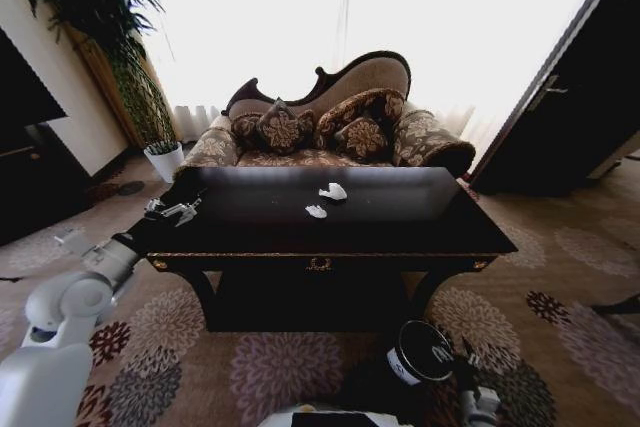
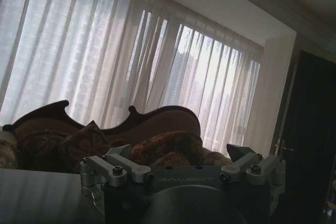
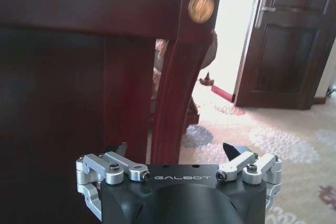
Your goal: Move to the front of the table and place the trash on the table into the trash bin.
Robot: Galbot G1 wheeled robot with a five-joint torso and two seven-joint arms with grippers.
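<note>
The table has a glossy black top and stands right in front of me. On its middle lie two white crumpled paper bits of trash, one farther back and one nearer. My left gripper hovers at the table's left edge, well left of the paper. In the left wrist view it is open and empty. The black trash bin with its white label stands on the carpet below the table's front. My right gripper hangs low beside the bin. It is open, facing a table leg.
A patterned sofa stands behind the table before bright curtains. A potted plant is at the back left, with a dark cabinet on the left. A dark door is on the right. Flowered carpet lies open to the table's right.
</note>
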